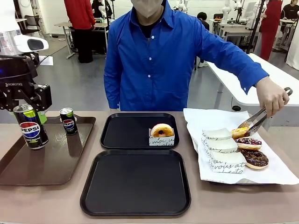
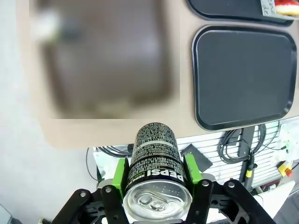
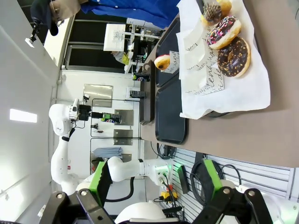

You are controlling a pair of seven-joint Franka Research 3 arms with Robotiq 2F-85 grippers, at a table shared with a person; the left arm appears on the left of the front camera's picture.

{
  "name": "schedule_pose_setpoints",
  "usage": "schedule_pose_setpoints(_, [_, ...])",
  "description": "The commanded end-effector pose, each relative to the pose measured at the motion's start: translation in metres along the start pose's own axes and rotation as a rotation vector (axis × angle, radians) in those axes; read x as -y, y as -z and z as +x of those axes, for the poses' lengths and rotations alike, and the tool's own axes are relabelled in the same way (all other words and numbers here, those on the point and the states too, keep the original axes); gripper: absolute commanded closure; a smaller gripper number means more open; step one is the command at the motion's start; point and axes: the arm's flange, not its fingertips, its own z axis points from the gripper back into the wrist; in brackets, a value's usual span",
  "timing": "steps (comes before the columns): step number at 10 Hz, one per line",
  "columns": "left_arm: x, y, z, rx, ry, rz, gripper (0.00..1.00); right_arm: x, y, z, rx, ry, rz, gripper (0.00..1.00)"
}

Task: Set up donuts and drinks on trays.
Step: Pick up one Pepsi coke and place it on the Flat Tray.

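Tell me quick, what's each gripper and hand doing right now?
Left gripper: closed on a Pepsi can.
Right gripper: open, empty.
Person's hand: holding tongs at a donut.

Left can [image 1: 30, 127], right can [image 1: 68, 121]: black, red-white-blue logo, green band. Far tray [image 1: 126, 133], near tray [image 1: 135, 182] matte black; long tray [image 1: 51, 163] glossy brown. Donut [image 1: 161, 130] golden-yellow; sleeve [image 1: 161, 140] white, black script. Shirt [image 1: 154, 65] blue. Desk [image 1: 233, 200] beige. Left tool [image 2: 156, 171] black, pads [image 2: 121, 173] green.
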Motion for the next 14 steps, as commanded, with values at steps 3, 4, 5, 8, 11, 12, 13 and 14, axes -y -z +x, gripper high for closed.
schedule_pose_setpoints(3, [0.064, 0.048, 0.084, 0.047, 0.100, 0.101, 0.42, 0.000, -0.001, -0.001, 0.003, -0.008, 0.013, 0.00])
schedule_pose_setpoints(4, [0.079, 0.062, 0.104, 0.057, 0.114, 0.121, 0.42, 0.000, -0.001, -0.001, 0.003, -0.008, 0.013, 0.00])
schedule_pose_setpoints(5, [0.099, 0.079, 0.131, 0.056, 0.134, 0.128, 0.42, 0.000, -0.001, -0.001, 0.003, -0.008, 0.013, 0.00])
schedule_pose_setpoints(8, [0.103, 0.087, 0.132, -0.007, 0.200, 0.068, 0.42, 0.000, -0.001, -0.001, 0.003, -0.008, 0.013, 0.00])
schedule_pose_setpoints(11, [0.028, 0.010, -0.002, -0.028, 0.271, -0.081, 0.42, 0.000, -0.001, -0.001, 0.003, -0.008, 0.013, 0.00])
schedule_pose_setpoints(12, [0.013, -0.005, -0.026, -0.011, 0.269, -0.092, 0.42, 0.000, -0.001, -0.001, 0.003, -0.008, 0.013, 0.00])
schedule_pose_setpoints(13, [0.004, -0.010, -0.038, -0.003, 0.268, -0.094, 0.42, 0.000, -0.001, -0.001, 0.003, -0.008, 0.013, 0.00])
schedule_pose_setpoints(14, [0.002, -0.009, -0.037, 0.007, 0.246, -0.085, 0.42, 0.000, -0.001, -0.001, 0.003, -0.008, 0.013, 0.00])
